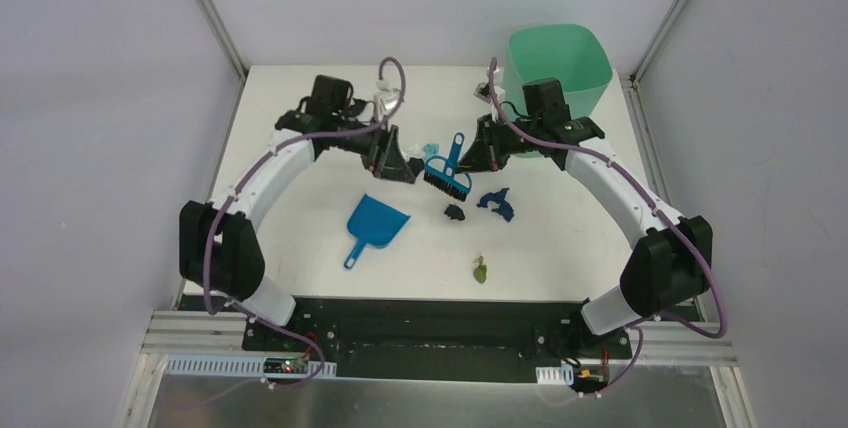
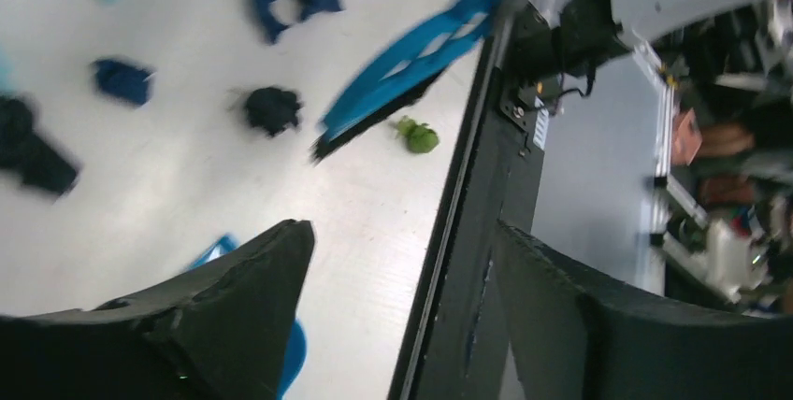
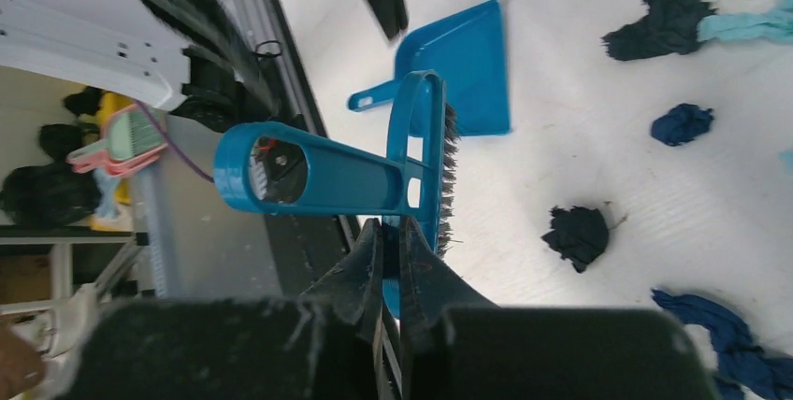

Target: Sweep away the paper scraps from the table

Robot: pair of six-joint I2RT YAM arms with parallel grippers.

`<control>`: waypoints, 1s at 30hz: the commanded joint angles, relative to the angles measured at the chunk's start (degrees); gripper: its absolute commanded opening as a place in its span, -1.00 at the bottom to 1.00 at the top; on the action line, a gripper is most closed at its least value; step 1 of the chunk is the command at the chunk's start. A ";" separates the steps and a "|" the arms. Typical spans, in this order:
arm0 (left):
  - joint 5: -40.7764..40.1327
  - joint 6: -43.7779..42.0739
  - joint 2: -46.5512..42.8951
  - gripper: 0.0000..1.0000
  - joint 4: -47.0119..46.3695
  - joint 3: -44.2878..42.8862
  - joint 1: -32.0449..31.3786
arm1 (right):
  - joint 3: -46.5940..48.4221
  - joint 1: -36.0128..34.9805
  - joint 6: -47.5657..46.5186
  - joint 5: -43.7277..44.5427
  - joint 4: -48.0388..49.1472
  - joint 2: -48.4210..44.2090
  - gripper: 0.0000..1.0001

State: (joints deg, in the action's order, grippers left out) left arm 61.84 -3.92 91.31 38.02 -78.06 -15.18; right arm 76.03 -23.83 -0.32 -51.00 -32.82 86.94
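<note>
- The right gripper [image 3: 391, 232] is clamped narrow on the brush [image 3: 318, 171]; its fingers hide part of the bristles.
- The left gripper [image 2: 402, 250] gapes wide, with nothing between its fingers.
- Paper scraps [image 1: 454, 213] lie scattered mid-table [image 1: 290, 198] around the brush; a green scrap [image 1: 480, 270] sits apart, near the front edge.
- The dustpan [image 1: 377, 223] lies left of them; the left wrist view shows only a blurred sliver of it.
- A white lump [image 1: 385, 100] at mid-table, possibly paper, is half hidden by the left arm.

I see the right gripper [image 1: 470, 151] holding the brush [image 1: 447, 177] at mid-counter [image 1: 570, 238]. Dustpan [image 1: 378, 220] lies near-left of it; black scrap [image 1: 454, 213] and blue scrap [image 1: 497, 204] near-right; green scrap [image 1: 480, 271] nearest.
</note>
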 commanded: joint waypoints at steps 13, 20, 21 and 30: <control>5.38 -18.35 -4.93 0.30 1.08 5.50 -11.54 | -5.57 2.01 10.62 -19.97 10.21 -2.46 -1.00; -4.07 -29.89 -9.12 0.53 13.13 2.51 -9.39 | -6.71 2.04 10.02 -22.01 10.07 -3.19 -1.00; -4.90 -29.03 -8.97 0.52 10.82 2.74 -9.34 | -6.84 2.04 10.43 -22.64 10.46 -2.95 -1.00; 0.40 -24.59 -0.91 0.35 5.91 -0.35 -11.70 | -7.80 1.77 12.36 -22.48 12.39 -3.34 -1.00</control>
State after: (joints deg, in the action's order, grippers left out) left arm 58.61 -27.92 89.19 45.56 -76.73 -25.15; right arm 68.38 -21.69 11.73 -71.79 -23.55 86.39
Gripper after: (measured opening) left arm 0.692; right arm 0.031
